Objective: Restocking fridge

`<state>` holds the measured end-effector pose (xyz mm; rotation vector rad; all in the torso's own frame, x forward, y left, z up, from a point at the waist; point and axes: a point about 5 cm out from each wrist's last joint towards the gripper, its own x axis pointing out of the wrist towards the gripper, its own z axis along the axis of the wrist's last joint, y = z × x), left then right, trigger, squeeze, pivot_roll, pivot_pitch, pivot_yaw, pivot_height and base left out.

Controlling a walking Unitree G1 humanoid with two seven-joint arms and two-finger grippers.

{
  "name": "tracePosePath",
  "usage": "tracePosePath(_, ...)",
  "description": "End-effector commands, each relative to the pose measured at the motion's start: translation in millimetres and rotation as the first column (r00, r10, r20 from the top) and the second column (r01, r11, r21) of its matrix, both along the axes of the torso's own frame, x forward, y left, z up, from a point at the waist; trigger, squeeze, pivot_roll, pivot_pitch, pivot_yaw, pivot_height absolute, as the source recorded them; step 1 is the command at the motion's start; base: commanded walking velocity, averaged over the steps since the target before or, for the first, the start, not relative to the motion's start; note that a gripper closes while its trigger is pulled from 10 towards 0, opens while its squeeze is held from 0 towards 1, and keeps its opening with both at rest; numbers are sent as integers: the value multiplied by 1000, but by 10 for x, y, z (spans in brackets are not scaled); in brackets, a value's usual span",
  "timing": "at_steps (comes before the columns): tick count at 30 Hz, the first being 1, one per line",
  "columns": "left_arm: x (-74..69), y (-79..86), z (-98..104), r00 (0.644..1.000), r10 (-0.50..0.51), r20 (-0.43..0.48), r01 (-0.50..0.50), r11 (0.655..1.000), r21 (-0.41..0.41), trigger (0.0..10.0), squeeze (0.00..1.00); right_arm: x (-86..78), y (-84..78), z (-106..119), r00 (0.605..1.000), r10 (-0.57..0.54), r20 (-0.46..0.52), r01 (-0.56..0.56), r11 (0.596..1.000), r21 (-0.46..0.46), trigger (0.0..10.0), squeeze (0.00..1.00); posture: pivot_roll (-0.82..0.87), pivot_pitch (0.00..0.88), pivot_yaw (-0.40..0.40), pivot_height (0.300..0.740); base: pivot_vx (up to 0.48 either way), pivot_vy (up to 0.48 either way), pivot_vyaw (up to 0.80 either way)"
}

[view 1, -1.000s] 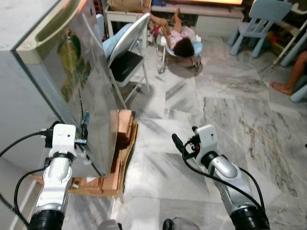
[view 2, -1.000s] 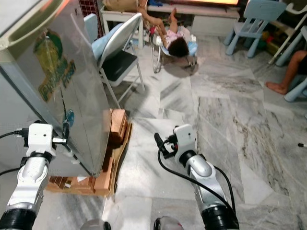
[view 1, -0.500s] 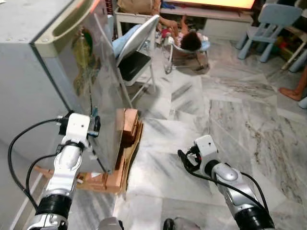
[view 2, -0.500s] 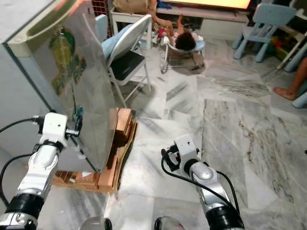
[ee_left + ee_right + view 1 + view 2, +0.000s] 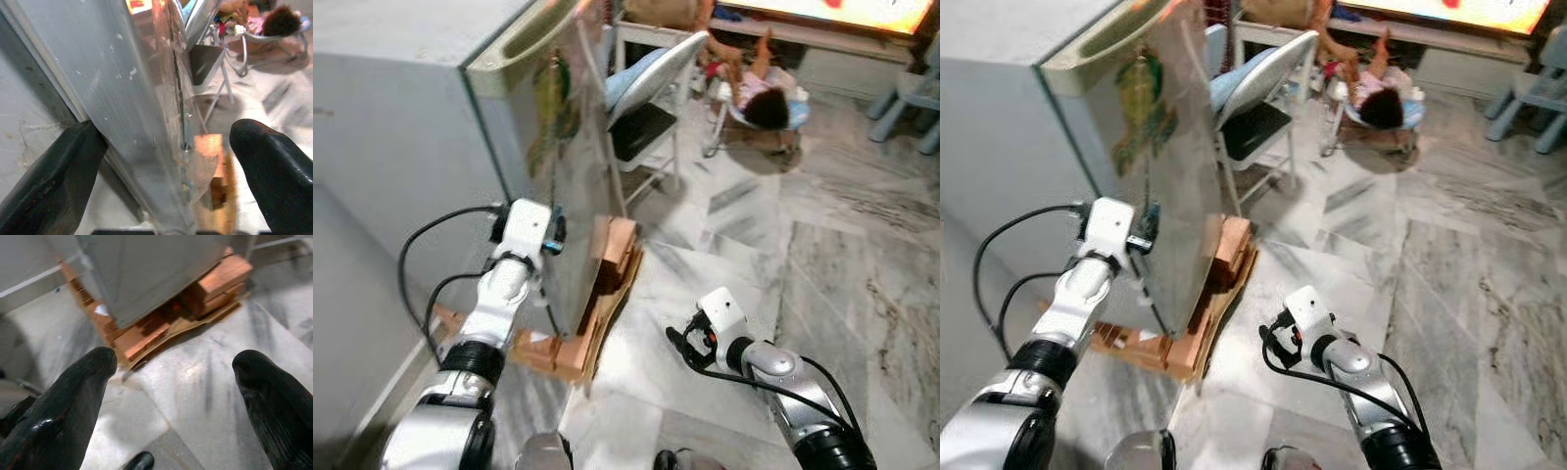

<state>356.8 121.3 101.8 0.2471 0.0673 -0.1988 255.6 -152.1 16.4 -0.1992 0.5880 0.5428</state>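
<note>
**Operator:** Left hand (image 5: 161, 161) is at the front edge of the fridge door (image 5: 570, 186). From the wrist camera I read its two fingers (image 5: 46, 181) spread wide, one on either side of the door's edge, with the edge running between them. I cannot confirm contact on either finger.

**Supervisor:** Fridge position?

**Operator:** I see the fridge (image 5: 1058, 147) to the robot's left, a grey cabinet with a reflective door carrying a green and yellow sticker (image 5: 1141, 113). It stands on a wooden pallet (image 5: 578, 343) with bricks (image 5: 215, 281) stacked under the front. The door appears shut or nearly shut; I cannot tell which.

**Supervisor:** Right hand?

**Operator:** Right hand (image 5: 683, 345) hangs low over the marble floor (image 5: 1449, 284), well apart from the fridge. I read its fingers (image 5: 68, 401) as spread, with nothing between them. They point toward the pallet's corner.

**Supervisor:** Surroundings?

**Operator:** I note a folding chair (image 5: 651, 108) just beyond the fridge. A person lies in a bouncer seat (image 5: 1376, 103) further back on the floor. A blue child's chair (image 5: 1538, 88) stands at the far right.
</note>
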Motion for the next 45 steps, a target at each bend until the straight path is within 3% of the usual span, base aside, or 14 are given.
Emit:
tracePosePath(1, 21, -744, 494, 946, -283, 157, 289, 957, -15, 10000, 0, 8, 11, 29, 1000, 13, 1, -13, 1000, 8, 10000, 0, -6, 81, -23, 740, 0, 0, 0)
tracePosePath(2, -25, -903, 555, 923, -341, 179, 349, 937, -14, 10000, 0, 8, 12, 29, 1000, 14, 0, -14, 1000, 9, 10000, 0, -6, 81, -23, 740, 0, 0, 0)
tracePosePath(3, -175, -1239, 685, 861, -453, 230, 471, 881, -30, 10000, 0, 6, 20, 27, 1000, 18, 0, -18, 1000, 9, 10000, 0, -3, 80, -21, 740, 0, 0, 0)
tracePosePath(4, -258, -1370, 735, 827, -504, 249, 526, 850, -29, 10000, 0, 4, 29, 25, 1000, 24, 0, -24, 1000, 7, 10000, 0, -5, 79, -21, 740, 0, 0, 0)
tracePosePath(6, -364, -1514, 803, 768, -579, 273, 603, 797, -6, 10000, 0, 4, 50, 27, 999, 36, 3, -36, 999, 6, 10000, 0, -10, 78, -18, 740, 0, 0, 0)
tracePosePath(8, -327, -1486, 814, 768, -578, 277, 600, 800, 5, 10000, 0, 6, 62, 32, 999, 37, 4, -37, 999, 9, 10000, 0, -17, 81, -16, 740, 0, 0, 0)
tracePosePath(10, -54, -1126, 794, 839, -484, 248, 495, 869, 20, 10000, 0, -3, 70, 37, 999, 32, 4, -32, 999, 18, 10000, 0, -20, 84, -9, 740, 0, 0, 0)
tracePosePath(13, 129, -694, 875, 902, -343, 262, 363, 931, -30, 10000, 0, -16, 66, 34, 1000, 23, 5, -23, 999, 29, 10000, 0, -12, 86, -5, 740, 0, 0, 0)
tracePosePath(19, 71, -183, 742, 945, -209, 250, 234, 970, -71, 10000, 0, -3, 99, 60, 998, 44, 35, -45, 998, 46, 10000, 0, 1, 90, -12, 740, 0, 0, 0)
tracePosePath(26, -62, -132, 509, 959, -186, 215, 210, 973, -96, 10000, 0, 11, 93, 60, 999, 38, 23, -39, 999, 38, 10000, 0, 11, 93, -26, 740, 0, -325, 0)
tracePosePath(34, -76, -97, 448, 968, -164, 188, 181, 981, -74, 10000, 0, 14, 93, 57, 999, 42, 33, -43, 999, 33, 10000, 0, 1, 87, -22, 740, 0, -296, 0)
tracePosePath(38, -191, 203, 242, 987, -57, 149, 65, 997, -49, 10000, 0, 7, 78, 50, 999, 30, 32, -31, 999, 35, 10000, 0, -1, 88, -14, 740, 0, 0, 0)
tracePosePath(44, -360, 471, 67, 993, 46, 112, -40, 998, -53, 10000, 0, 4, 81, 44, 999, 28, 29, -29, 999, 37, 10000, 0, 5, 89, -11, 740, 0, 0, 0)
tracePosePath(45, -458, 603, -10, 990, 101, 99, -97, 994, -39, 10000, 0, 8, 81, 42, 999, 28, 28, -29, 999, 37, 10000, 0, 11, 90, -13, 740, 0, 0, 0)
